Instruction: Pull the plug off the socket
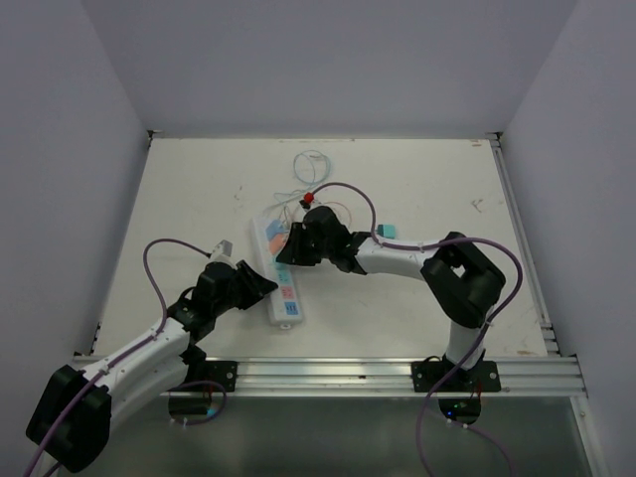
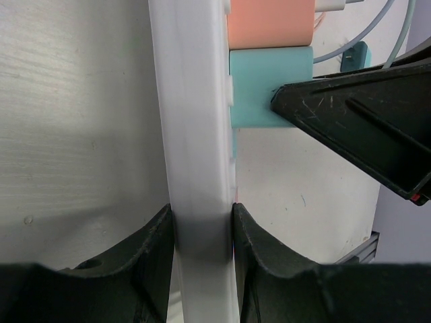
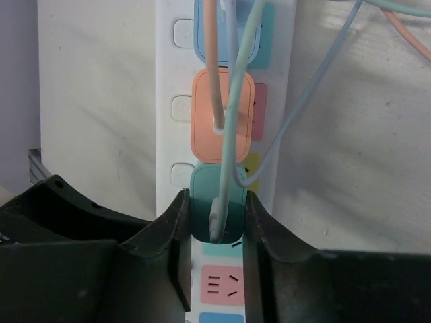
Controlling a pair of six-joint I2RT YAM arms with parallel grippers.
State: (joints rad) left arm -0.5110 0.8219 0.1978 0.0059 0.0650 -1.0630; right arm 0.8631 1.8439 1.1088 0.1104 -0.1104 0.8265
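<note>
Plugs stand in a row along the socket [image 3: 167, 70], a long white strip that lies on the bench [image 1: 417, 179] with its long axis running from the near edge away toward the back, a little aslant. At its far end sits a blue plug [image 3: 229, 33], next a orange plug [image 3: 222, 114], and then the teal plug [image 3: 202, 198], with bare labelled outlets beyond that toward the near end.

The right end effector [image 3: 215, 202] straddles the teal plug, one finger against each of the two sides that face across the socket's width. The opening is narrow, just the plug's width, so it appears to have the plug gripped. The plug is seated fully in its outlet. Its pale cable [image 3: 232, 121] rises from the top and loops back over the orange one.

The left end effector [image 2: 202, 215] is closed to a narrow gap on the socket's white body, nearer the near end than the teal plug, a finger on either side. From that wrist view the teal plug juts out from the socket's face, with a right finger touching it.

The right arm reaches across from its base, elbow bent, wrist aimed across the socket. The left arm stretches forward diagonally to the socket's near part.

The pull should go straight out from the labelled face, square to the long axis, while the left arm holds the socket down. A slanted pull could jam the pins or drag the neighbouring cables.
</note>
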